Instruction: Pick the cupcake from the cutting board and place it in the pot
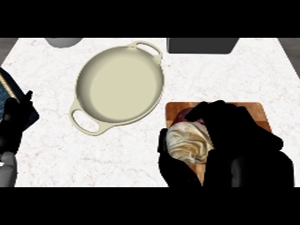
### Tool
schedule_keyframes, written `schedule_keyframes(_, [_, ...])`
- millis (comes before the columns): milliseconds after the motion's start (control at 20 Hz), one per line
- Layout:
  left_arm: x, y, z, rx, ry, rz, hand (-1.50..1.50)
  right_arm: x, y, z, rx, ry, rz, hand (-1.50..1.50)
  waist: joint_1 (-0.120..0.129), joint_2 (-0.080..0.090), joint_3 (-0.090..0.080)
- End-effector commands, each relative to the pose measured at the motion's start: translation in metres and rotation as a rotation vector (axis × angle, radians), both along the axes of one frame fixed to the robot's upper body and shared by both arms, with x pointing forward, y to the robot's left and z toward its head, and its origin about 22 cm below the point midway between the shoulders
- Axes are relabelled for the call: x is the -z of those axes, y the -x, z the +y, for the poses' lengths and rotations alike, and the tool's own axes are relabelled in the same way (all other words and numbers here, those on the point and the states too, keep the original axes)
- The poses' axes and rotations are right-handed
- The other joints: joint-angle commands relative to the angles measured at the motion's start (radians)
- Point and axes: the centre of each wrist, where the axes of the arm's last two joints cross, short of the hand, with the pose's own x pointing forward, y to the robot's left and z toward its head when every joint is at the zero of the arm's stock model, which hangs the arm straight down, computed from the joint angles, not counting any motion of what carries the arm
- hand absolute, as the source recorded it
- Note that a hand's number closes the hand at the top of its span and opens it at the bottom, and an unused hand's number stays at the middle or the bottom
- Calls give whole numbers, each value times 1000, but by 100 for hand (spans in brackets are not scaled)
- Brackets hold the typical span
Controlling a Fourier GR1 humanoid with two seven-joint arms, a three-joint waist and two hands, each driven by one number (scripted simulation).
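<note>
Cream-white swirled cupcake (190, 144), right robot hand (243, 132) curled round it; left robot hand (12, 121) open

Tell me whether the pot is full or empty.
Empty: the pot shows only bare cream floor; the cupcake is over the cutting board, in the right robot hand.

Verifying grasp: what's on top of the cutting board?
The cupcake, pale frosting showing, with the right hand curled round it. The hand covers most of the cutting board, so whether the cupcake touches it cannot be seen.
</note>
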Motion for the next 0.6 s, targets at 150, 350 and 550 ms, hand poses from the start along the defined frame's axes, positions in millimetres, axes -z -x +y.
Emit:
schedule_keyframes(150, [-7,-11,-8,24,8,0,0,-41,-30,43,-6,-15,100,150,22,2,-1])
schedule_keyframes(350, [-21,-14,-5,35,-6,-4,0,-44,-71,56,3,-72,162,150,33,4,0])
schedule_keyframes(550, [-8,-24,-18,46,9,-4,0,-64,-99,70,-4,-109,223,150,37,9,-1])
